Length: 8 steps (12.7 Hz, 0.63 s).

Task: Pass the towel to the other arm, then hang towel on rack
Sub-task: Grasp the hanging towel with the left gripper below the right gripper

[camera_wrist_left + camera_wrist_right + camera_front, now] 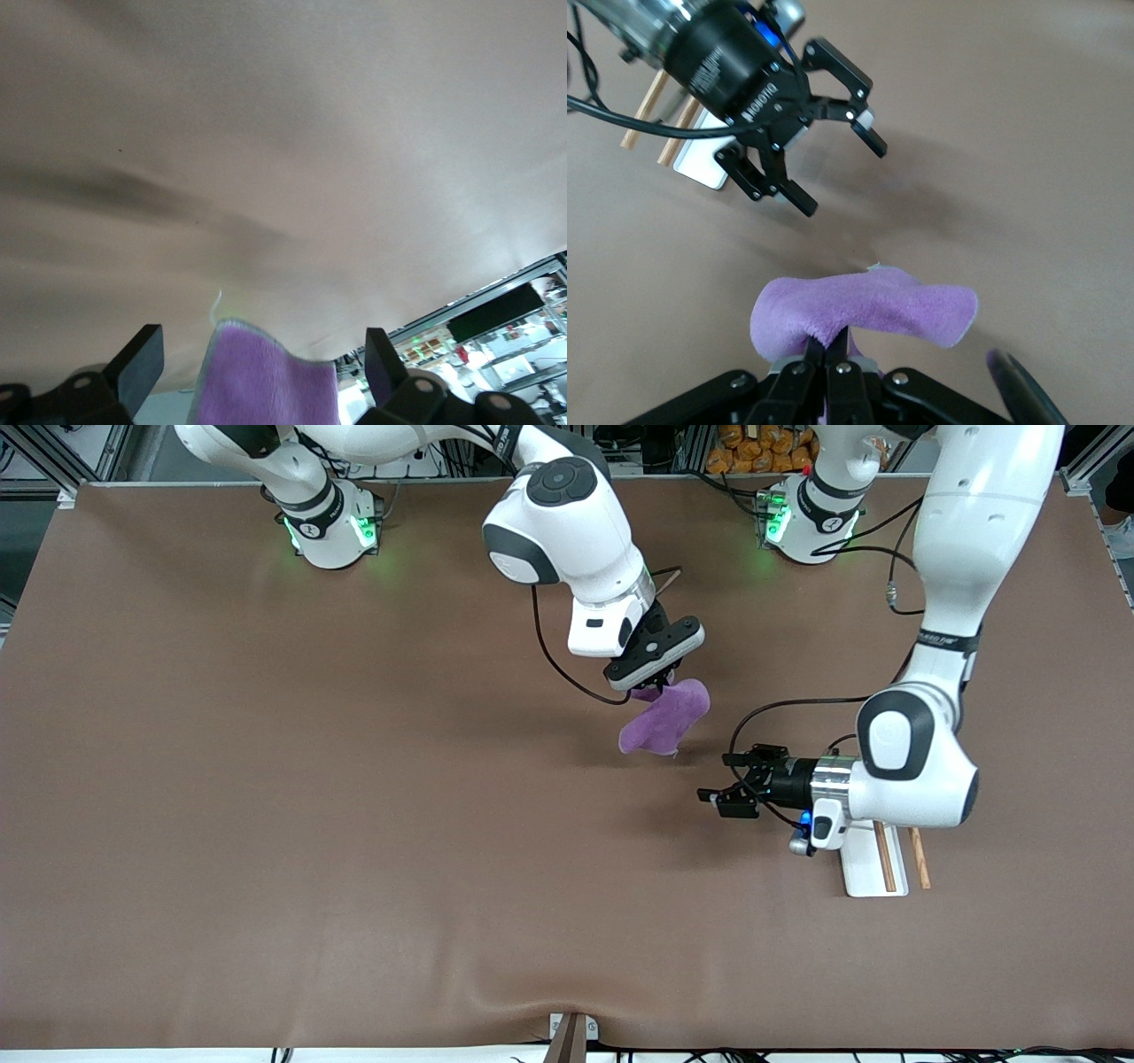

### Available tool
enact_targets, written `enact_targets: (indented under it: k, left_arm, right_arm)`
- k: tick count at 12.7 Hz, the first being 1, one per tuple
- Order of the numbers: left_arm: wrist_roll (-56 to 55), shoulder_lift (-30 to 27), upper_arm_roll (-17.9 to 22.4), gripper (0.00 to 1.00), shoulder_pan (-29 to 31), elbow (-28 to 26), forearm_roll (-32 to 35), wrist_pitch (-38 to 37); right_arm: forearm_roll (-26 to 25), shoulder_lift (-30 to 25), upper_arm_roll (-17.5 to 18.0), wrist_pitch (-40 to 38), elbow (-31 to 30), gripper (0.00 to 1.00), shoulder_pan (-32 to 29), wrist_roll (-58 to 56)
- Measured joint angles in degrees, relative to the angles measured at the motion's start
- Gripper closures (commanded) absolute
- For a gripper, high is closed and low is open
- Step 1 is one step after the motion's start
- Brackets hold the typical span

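While pinched, towel (666,719) hangs below right end effector (654,685) — airborne

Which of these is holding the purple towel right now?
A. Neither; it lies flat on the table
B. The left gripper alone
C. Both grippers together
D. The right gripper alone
D: the right gripper is shut on the towel, which hangs from it above the table, while the left gripper is open nearby, not touching it.
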Motion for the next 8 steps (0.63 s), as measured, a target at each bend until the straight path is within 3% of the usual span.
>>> enact_targets:
  k: [8]
  left_arm:
    - [-3.92,2.29,-0.09,0.0,-3.66,-1.66,-1.48,0.45]
  right_arm:
    - [0.0,0.06,0.0,-0.01,0.0,1.0,0.0,0.0]
